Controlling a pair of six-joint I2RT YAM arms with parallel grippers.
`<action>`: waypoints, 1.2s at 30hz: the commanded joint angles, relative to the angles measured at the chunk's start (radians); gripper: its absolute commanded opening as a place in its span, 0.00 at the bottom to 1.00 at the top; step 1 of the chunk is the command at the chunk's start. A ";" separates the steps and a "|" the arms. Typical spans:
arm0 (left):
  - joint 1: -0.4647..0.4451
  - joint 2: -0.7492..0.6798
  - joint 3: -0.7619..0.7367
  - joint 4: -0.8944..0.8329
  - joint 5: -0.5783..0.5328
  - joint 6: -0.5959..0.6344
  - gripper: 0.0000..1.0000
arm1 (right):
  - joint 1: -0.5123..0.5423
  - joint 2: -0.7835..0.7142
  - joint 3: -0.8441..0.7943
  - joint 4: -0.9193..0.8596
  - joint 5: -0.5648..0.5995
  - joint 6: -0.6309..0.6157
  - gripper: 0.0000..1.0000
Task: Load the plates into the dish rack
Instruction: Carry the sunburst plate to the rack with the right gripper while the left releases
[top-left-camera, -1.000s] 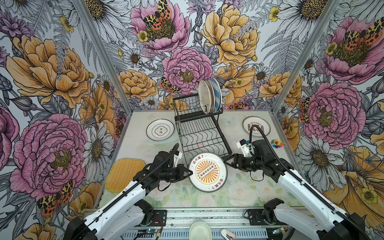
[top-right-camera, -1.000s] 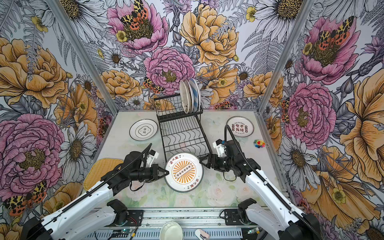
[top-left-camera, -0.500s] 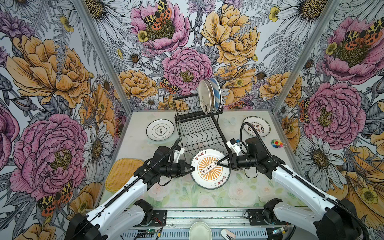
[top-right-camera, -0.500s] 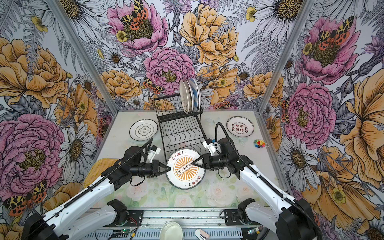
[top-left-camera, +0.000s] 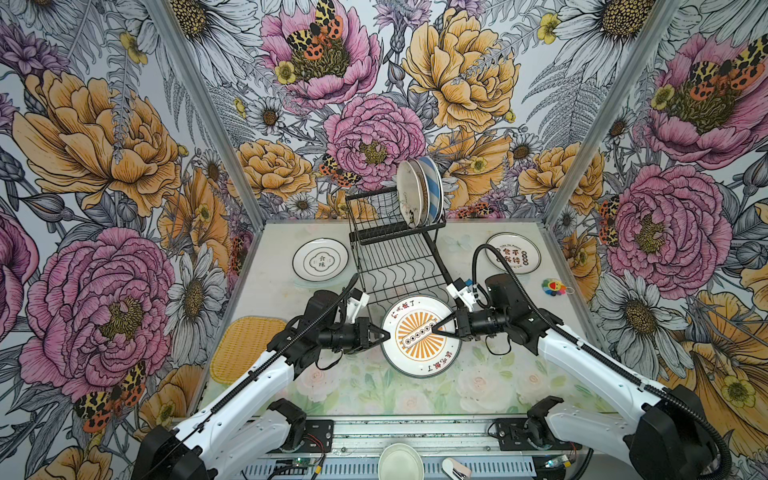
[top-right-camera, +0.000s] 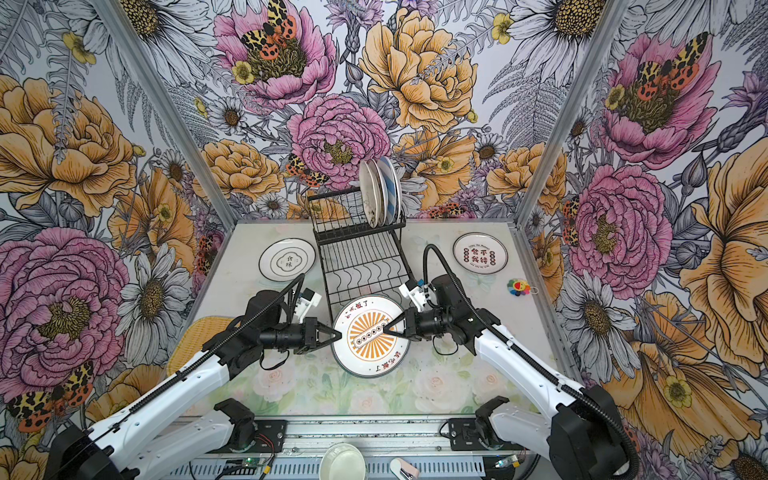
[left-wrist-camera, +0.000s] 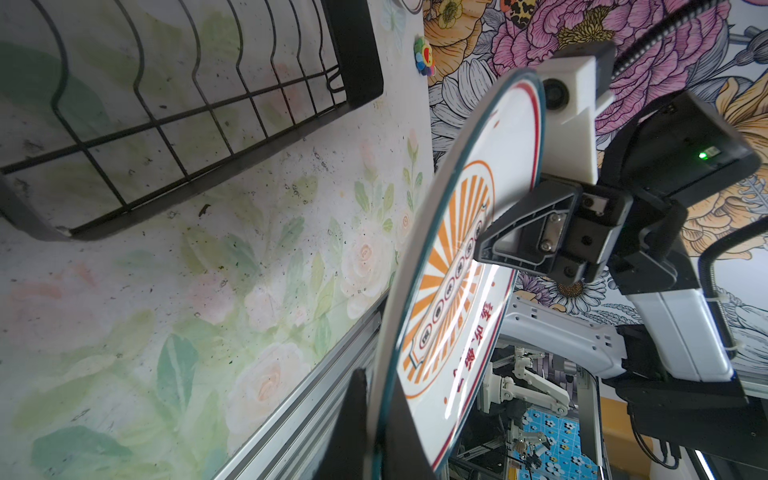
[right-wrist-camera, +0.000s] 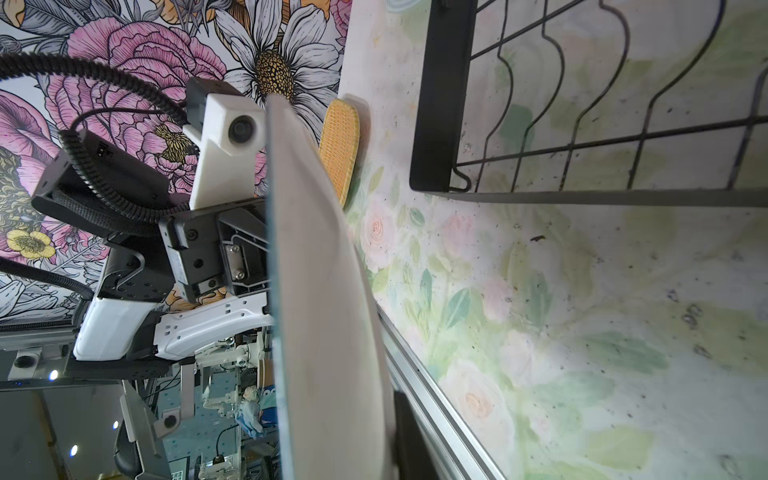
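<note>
Right wrist view: sunburst plate (right-wrist-camera: 324, 291) is edge-on and hides one finger of the right gripper (top-left-camera: 433, 329). The other finger (right-wrist-camera: 407, 440) sits against the plate's underside, cut off by the frame. Left wrist view: left gripper (left-wrist-camera: 376, 399) fingers are cropped at the frame edge, straddling the rim. Both grippers are clamped on opposite rims of the plate. Plate is lifted and tilted, just in front of the dish rack (top-left-camera: 395, 266), at its lower tier.

Edge-on plate (right-wrist-camera: 328, 291) — rack (right-wrist-camera: 436, 104) and woven tray (right-wrist-camera: 338, 145) beyond.
</note>
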 joint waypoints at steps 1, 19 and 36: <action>0.006 0.002 0.022 0.028 0.006 0.037 0.16 | 0.025 0.008 0.055 0.043 -0.023 -0.014 0.00; 0.170 -0.055 0.093 -0.304 -0.311 0.177 0.94 | 0.082 -0.031 0.379 -0.274 0.604 -0.091 0.00; 0.179 -0.007 0.119 -0.320 -0.479 0.210 0.99 | 0.251 0.277 1.010 -0.401 1.302 -0.346 0.00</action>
